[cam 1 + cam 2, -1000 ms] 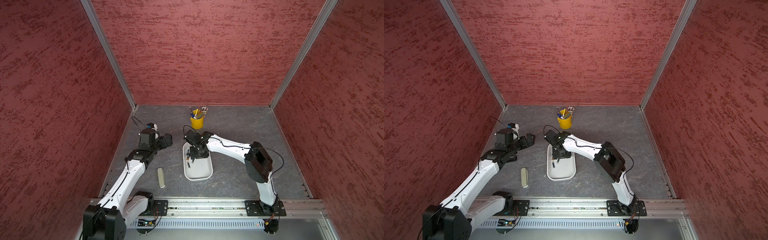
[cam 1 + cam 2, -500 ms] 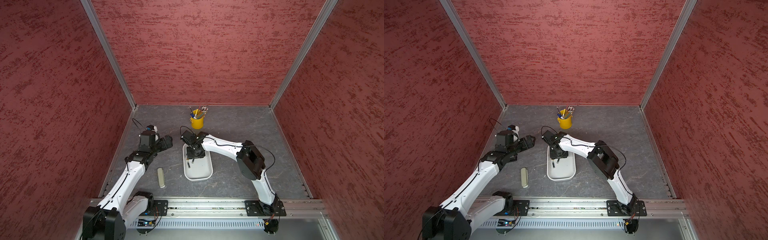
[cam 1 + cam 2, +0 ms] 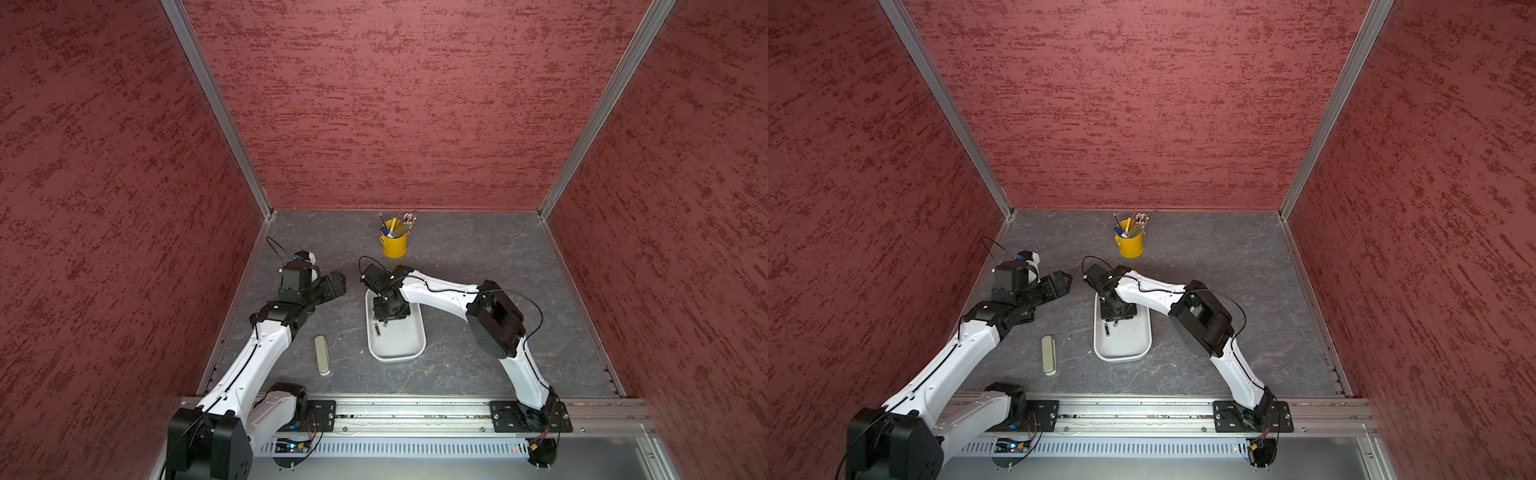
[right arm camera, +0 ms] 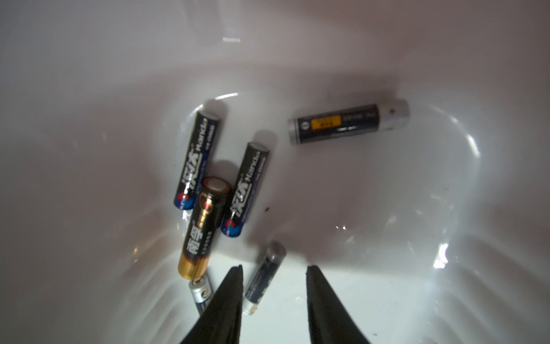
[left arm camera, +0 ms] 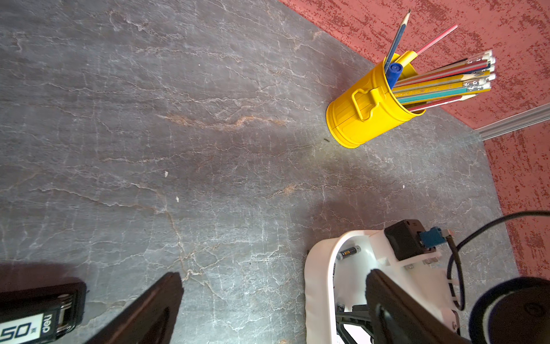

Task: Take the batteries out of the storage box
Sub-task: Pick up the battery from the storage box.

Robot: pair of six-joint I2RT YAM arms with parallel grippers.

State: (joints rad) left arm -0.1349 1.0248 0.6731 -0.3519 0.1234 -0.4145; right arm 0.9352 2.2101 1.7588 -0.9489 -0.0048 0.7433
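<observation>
Right wrist view gives the count: six batteries lie on the floor of the box, so by the look of it nothing has come out yet and the whole job is ahead. Two blue-and-black ones lie side by side with a gold-ended one across them, and a silver-capped one lies apart. Another is half hidden behind a finger. The right gripper has its jaws part-way apart, one on either side of a slim battery. That battery sits close against one finger with a clear gap to the other, so there is no pinch on it that this frame shows. In both top views the box sits at lower centre of the frame, and the right gripper is down inside its upper end. Two batteries peek out beside it there. No battery shows on the table. The left gripper hangs left of the box over bare table, and the left wrist view shows its jaws spread wide with nothing between them. A cup stands above the box in the frame, and a case lies to its lower left. The likely first step is to grip the slim battery and lift it out, which would leave five more to fetch.
</observation>
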